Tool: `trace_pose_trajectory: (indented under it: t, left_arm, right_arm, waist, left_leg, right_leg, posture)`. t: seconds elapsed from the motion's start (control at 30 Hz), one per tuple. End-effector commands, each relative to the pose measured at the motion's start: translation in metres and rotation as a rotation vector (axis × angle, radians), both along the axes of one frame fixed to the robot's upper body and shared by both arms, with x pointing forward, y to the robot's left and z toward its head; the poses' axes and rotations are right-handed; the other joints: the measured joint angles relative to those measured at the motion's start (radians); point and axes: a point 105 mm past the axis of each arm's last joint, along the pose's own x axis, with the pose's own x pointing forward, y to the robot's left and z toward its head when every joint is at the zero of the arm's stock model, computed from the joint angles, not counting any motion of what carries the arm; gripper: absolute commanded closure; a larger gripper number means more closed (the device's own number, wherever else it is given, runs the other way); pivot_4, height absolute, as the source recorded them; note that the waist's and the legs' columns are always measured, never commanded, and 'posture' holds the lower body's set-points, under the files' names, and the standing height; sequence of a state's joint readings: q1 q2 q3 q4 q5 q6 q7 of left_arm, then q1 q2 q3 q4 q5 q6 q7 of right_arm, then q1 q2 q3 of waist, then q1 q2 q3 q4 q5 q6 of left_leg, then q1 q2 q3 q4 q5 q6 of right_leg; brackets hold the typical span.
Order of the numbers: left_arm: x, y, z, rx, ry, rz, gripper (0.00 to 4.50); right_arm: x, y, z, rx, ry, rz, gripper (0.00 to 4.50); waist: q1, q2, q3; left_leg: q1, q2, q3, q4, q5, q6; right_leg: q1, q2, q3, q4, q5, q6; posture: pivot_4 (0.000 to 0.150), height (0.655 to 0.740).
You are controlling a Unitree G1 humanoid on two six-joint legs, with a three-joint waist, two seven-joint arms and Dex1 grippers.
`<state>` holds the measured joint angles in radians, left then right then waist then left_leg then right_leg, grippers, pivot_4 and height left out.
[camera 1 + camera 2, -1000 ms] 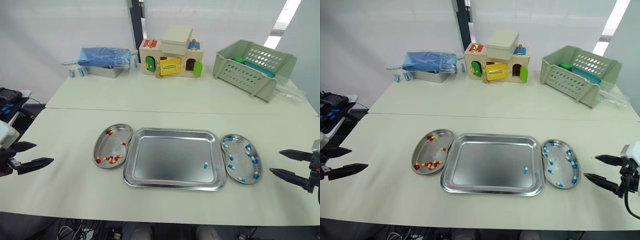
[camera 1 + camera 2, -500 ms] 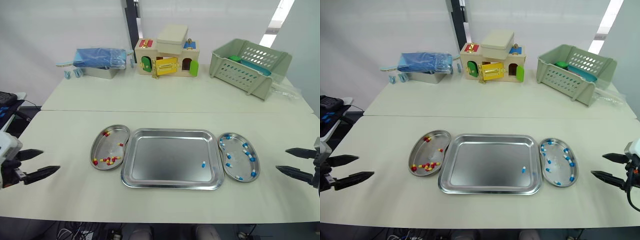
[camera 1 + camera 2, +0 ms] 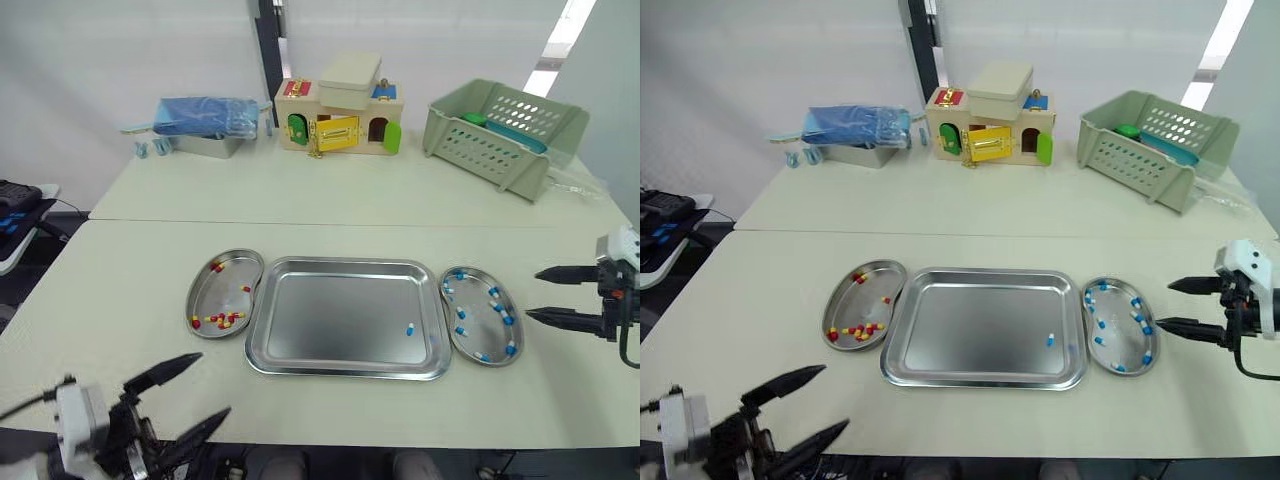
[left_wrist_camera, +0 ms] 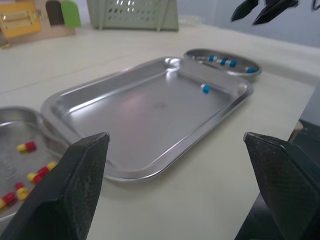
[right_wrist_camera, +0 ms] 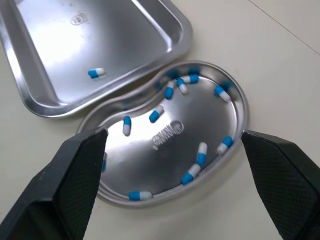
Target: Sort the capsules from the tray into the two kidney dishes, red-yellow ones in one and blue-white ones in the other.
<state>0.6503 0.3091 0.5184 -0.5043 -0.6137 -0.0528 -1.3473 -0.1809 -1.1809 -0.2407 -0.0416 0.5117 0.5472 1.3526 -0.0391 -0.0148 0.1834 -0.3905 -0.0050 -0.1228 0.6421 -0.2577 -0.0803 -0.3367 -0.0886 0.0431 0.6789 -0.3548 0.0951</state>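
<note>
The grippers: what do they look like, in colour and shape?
The left gripper and right gripper each have two black fingers tapering to points, set on a white wrist housing. Up close the fingers show a fine cross-hatched texture. A black cable loops beside the right wrist.

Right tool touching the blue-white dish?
Apart. Left wrist view shows the right tool hanging in the air above the dish, a clear gap between.
</note>
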Motion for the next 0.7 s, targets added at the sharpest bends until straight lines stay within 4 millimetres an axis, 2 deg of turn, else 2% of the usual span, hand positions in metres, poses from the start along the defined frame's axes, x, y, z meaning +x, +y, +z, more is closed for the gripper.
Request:
trace_pose_trajectory:
  t: [0.03, 0.1, 0.17, 0.33, 0.47, 0.6, 0.7]
  left_arm:
    - [-0.017, -0.014, -0.004, 0.0, -0.088, -0.074, 0.05]
    - [-0.023, -0.02, -0.011, -0.014, -0.094, -0.088, 0.05]
    - [-0.025, -0.023, -0.015, -0.022, -0.092, -0.089, 0.05]
    - [-0.025, -0.03, -0.019, -0.033, -0.127, -0.093, 0.05]
    - [-0.024, -0.033, -0.02, -0.036, -0.134, -0.087, 0.05]
    - [-0.022, -0.04, -0.015, -0.069, -0.16, -0.084, 0.05]
    - [-0.022, -0.043, -0.014, -0.079, -0.154, -0.072, 0.05]
  right_arm:
    - [-0.007, 0.034, 0.021, 0.013, -0.009, 0.123, 0.0]
    - [-0.01, 0.057, 0.024, -0.001, -0.02, 0.196, 0.0]
    - [-0.009, 0.069, 0.02, -0.058, -0.038, 0.223, 0.0]
    - [-0.004, 0.091, 0.005, -0.181, 0.011, 0.215, 0.0]
    - [0.004, 0.11, -0.005, -0.216, -0.016, 0.223, 0.0]
    - [0.017, 0.129, -0.029, -0.277, -0.038, 0.21, 0.0]
    - [0.016, 0.132, -0.036, -0.296, -0.03, 0.204, 0.0]
  waist:
    - [0.007, 0.0, 0.0]
    - [0.008, 0.001, 0.0]
    - [0.006, 0.001, 0.0]
    - [0.006, 0.0, 0.0]
    - [0.004, 0.0, 0.0]
    - [0.004, 0.0, 0.0]
    - [0.005, 0.0, 0.0]
  left_leg:
    - [0.0, 0.0, 0.0, 0.0, 0.0, 0.0]
    - [0.0, 0.0, 0.0, 0.0, 0.0, 0.0]
    - [0.0, 0.0, 0.0, 0.0, 0.0, 0.001]
    - [-0.002, 0.0, -0.001, 0.0, -0.001, 0.001]
    - [-0.003, 0.0, -0.001, 0.0, -0.001, 0.001]
    - [-0.003, 0.0, -0.002, 0.0, -0.001, 0.001]
    - [-0.006, 0.0, -0.002, 0.001, -0.001, 0.001]
  right_leg:
    - [0.0, 0.0, -0.001, 0.0, 0.0, 0.0]
    - [0.0, 0.0, -0.001, 0.0, 0.0, 0.0]
    - [0.0, 0.0, -0.001, 0.0, 0.0, 0.0]
    - [-0.001, 0.0, -0.001, -0.001, 0.0, 0.0]
    - [-0.002, 0.001, -0.001, -0.001, 0.0, 0.0]
    - [-0.003, 0.001, -0.001, -0.001, 0.0, 0.0]
    - [-0.006, 0.001, -0.001, 0.0, 0.0, 0.0]
  posture:
    - [0.15, 0.74]
    - [0.15, 0.74]
    - [0.15, 0.74]
    - [0.15, 0.74]
    - [0.15, 0.74]
    - [0.15, 0.74]
    - [0.15, 0.74]
